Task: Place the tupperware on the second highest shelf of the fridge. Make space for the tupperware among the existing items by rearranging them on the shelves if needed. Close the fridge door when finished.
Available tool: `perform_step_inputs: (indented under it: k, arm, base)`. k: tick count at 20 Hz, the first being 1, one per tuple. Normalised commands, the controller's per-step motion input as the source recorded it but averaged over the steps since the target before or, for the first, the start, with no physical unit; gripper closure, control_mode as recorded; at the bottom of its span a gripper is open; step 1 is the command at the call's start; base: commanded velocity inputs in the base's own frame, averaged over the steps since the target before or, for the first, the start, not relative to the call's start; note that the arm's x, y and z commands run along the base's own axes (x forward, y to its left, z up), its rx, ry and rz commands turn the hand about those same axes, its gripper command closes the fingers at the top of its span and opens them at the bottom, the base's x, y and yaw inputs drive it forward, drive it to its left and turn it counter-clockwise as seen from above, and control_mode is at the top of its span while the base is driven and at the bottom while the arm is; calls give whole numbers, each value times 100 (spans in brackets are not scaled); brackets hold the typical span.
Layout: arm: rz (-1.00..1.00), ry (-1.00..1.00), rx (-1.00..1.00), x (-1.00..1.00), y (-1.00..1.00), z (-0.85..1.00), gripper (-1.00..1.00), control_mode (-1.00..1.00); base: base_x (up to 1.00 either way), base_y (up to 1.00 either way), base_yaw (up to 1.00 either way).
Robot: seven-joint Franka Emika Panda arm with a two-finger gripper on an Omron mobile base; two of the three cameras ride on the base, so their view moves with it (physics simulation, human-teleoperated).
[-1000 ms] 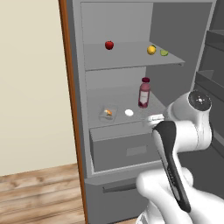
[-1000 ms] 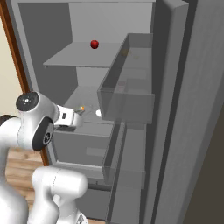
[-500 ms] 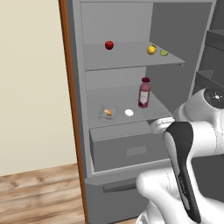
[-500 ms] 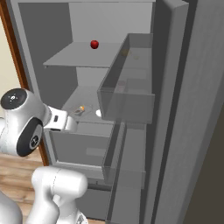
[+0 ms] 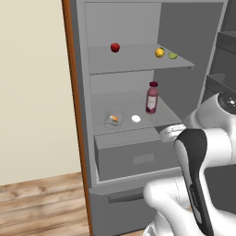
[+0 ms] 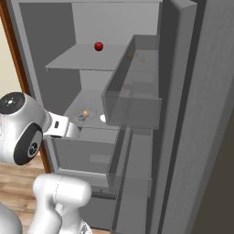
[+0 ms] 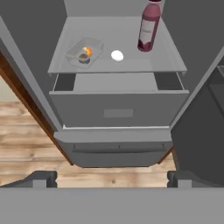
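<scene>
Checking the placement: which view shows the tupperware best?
The hand view: the tupperware is large and unblocked, orange food visible, on the lower shelf. The left base view shows it smaller; the right base view gives a glimpse.

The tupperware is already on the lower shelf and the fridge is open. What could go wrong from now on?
1. The fridge door is wide open, and the arm stands right in front of the fridge, so swinging it shut may be awkward.
2. The drawer under the shelf looks pulled out slightly; the door might catch on it.
3. The bottle stands upright near the tupperware and white round thing; a bump could tip it.
</scene>
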Motion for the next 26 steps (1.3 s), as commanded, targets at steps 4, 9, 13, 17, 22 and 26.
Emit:
perform_step_inputs:
  k: [4,9,13,17,22,26]
  arm:
    - [0,0,0,0,0,0,-100,100]
    - [0,0,0,0,0,0,-100,100]
    - [0,0,0,0,0,0,-100,100]
    - [0,0,0,0,0,0,-100,100]
    - [0,0,0,0,0,0,-100,100]
    - [0,0,0,0,0,0,-100,100]
  base:
    - [-43,0,0]
    - [-79,0,0]
    - [-78,0,0]
    - [-69,0,0]
    - [-60,1,0]
    - [-31,17,0]
